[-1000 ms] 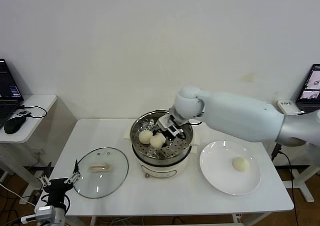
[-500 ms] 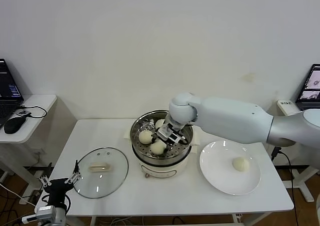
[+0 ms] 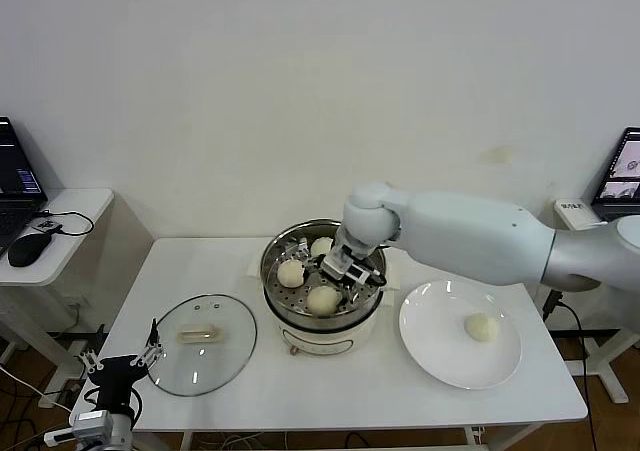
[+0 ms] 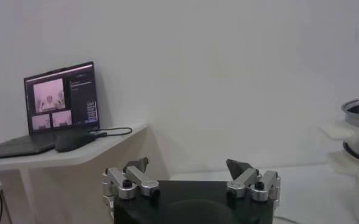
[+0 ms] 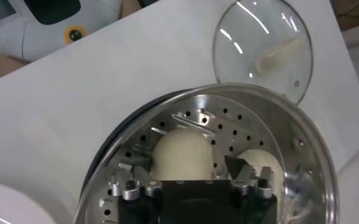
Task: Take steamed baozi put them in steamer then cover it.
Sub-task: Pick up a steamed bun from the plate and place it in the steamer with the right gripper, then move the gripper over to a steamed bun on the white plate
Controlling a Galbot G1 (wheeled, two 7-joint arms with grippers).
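Loading progress: three steamed baozi (image 3: 322, 299) sit in the steamer (image 3: 372, 306) as I read the head view; a fourth waits on the white plate (image 3: 435, 356) to the steamer's right.
Still to do: I have that last bun (image 3: 482, 327) to fetch, then the cover (image 3: 203, 343) to lift from the surface (image 3: 330, 396) on the steamer's left and set on top.
Right gripper (image 3: 341, 272): inside the steamer, just above the nearest bun; its fingers (image 5: 237, 168) stand apart on either side of it, released, gripping nothing.
Left gripper (image 3: 122, 363): parked low off the surface's front left corner, fingers spread, empty.
Change since a second ago: the basket showed two buns then and the right fingers were closed around the third; now that bun rests at the near side and the fingers have let go.
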